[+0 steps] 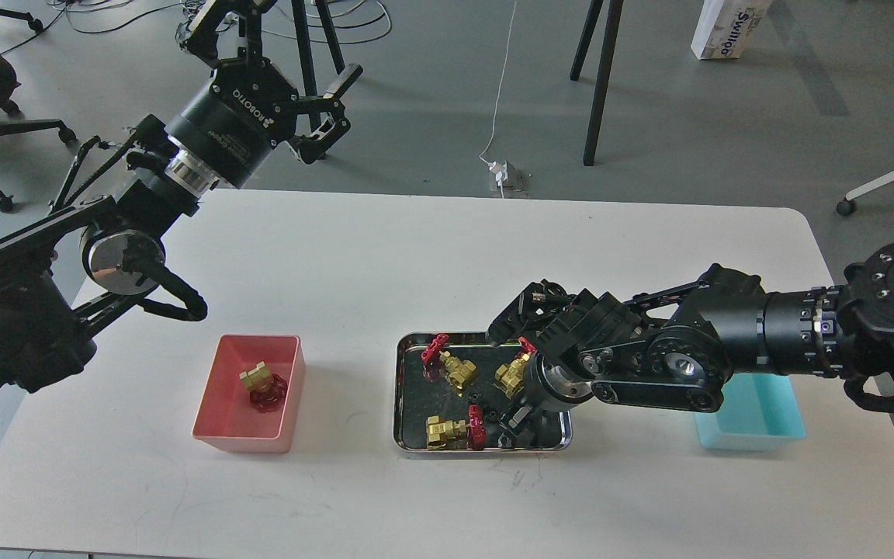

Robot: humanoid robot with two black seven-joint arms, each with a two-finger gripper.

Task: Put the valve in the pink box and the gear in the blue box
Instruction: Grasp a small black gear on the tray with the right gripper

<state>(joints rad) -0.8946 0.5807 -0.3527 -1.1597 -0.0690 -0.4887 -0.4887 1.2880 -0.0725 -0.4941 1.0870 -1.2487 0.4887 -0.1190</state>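
Nearest me on the white table (385, 256) sat the three containers in a row. On my left was the salmon-pink plastic bin (223, 418), open-topped, with one brass-gold valve with a red handwheel (262, 386) already lying inside it. In the middle lay the shiny steel tray (404, 388), holding three more brass valves: one near the front edge (453, 432), one toward the back left (451, 366), and one to the right (511, 376), just beside my right arm. Small black toothed gears (477, 403) were scattered on the tray floor among them. On my right, the light cyan-blue plastic bin (761, 419) was partly covered by my forearm.

My right gripper (515, 423) reached down into the tray's right half; its dark fingers merged with the black parts below, so I could not tell whether they were spread or closed on anything.

Farther back, my left gripper (330, 109) hung raised beyond the table's far left edge, fingers spread wide and holding nothing, well apart from the pink bin.
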